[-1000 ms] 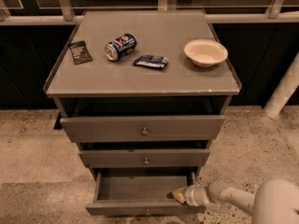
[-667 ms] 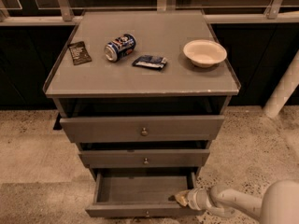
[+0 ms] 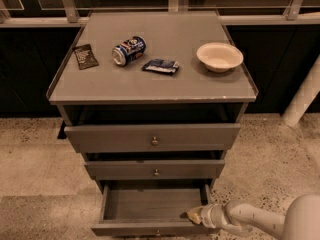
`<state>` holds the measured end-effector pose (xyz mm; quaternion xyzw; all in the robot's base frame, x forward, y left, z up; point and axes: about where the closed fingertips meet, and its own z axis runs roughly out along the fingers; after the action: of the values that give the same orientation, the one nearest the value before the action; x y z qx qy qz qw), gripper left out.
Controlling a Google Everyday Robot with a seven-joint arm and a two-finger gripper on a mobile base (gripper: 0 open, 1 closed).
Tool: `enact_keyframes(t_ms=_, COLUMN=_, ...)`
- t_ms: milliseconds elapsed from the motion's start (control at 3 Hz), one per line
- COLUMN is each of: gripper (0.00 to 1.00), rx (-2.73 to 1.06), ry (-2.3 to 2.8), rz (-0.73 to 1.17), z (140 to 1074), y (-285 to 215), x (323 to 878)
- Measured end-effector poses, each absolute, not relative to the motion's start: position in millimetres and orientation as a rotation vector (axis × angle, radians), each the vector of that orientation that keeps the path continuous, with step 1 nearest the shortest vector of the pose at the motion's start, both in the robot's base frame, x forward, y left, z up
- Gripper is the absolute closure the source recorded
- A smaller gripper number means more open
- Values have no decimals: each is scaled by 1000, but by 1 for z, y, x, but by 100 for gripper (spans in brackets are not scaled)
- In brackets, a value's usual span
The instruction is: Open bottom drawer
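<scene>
The grey cabinet point(image 3: 165, 86) has 3 drawers. The bottom drawer point(image 3: 150, 205), the lowest, is well pulled out. The gripper point(image 3: 193, 216) sits at its front right corner, just inside the rim; whether it grips I cannot tell. Any further pull should run straight and level, so the drawer doesn't skew.

Matt grey flat-fronted bottom drawer point(image 3: 145, 206), with a small shiny metal knob point(image 3: 158, 232). The smooth off-white gripper point(image 3: 192, 216) (plastic-looking) sits at the frame's lower right, in the drawer's right front corner. The grey tabletop point(image 3: 165, 84) is smooth and matt; the blue metal can point(image 3: 128, 50) gleams.
</scene>
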<state>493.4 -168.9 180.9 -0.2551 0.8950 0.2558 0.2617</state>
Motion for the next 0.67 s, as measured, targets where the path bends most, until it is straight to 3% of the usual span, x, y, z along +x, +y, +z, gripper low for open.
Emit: enact_keyframes(t_ms=667, gripper=58, rx=-691, ry=2422, rz=692, z=181, y=-169, x=493)
